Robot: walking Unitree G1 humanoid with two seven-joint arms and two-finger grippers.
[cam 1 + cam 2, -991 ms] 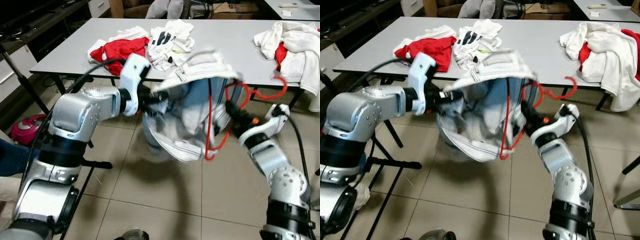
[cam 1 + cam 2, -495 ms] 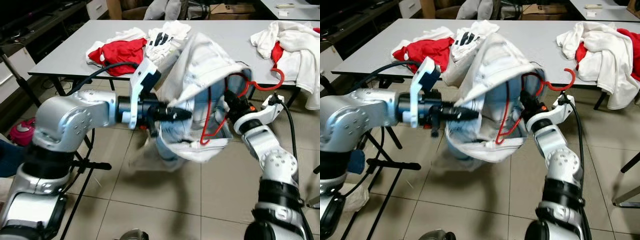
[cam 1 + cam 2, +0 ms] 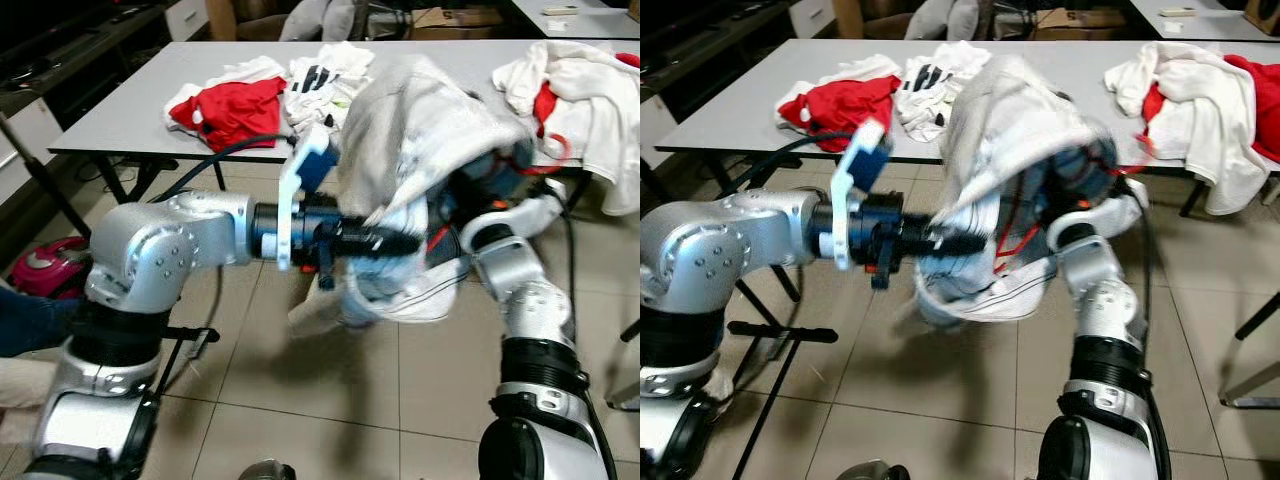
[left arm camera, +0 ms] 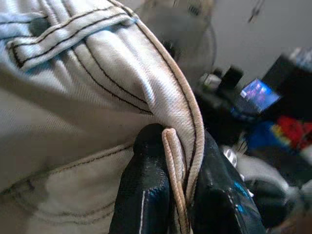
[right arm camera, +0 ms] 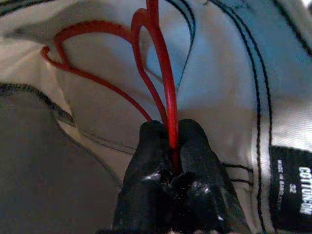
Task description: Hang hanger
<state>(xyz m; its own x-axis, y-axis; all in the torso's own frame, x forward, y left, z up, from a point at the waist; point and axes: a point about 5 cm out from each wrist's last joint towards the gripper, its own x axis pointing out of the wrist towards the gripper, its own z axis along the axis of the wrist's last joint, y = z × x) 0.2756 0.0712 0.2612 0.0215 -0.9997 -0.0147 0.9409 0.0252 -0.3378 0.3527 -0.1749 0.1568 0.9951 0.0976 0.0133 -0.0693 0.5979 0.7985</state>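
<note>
In front of the desk (image 3: 140, 110), both arms hold a pale garment (image 3: 420, 130) in the air. The left tool (image 4: 168, 161) pinches its seam; the right tool (image 5: 170, 146) is clamped on the red hanger (image 5: 156, 58), which sits inside the cloth. Risks, as I judge them: the thin wire could twist or slip in that grip, the seam could pull free, and the bunched cloth could snag the hanger.
</note>
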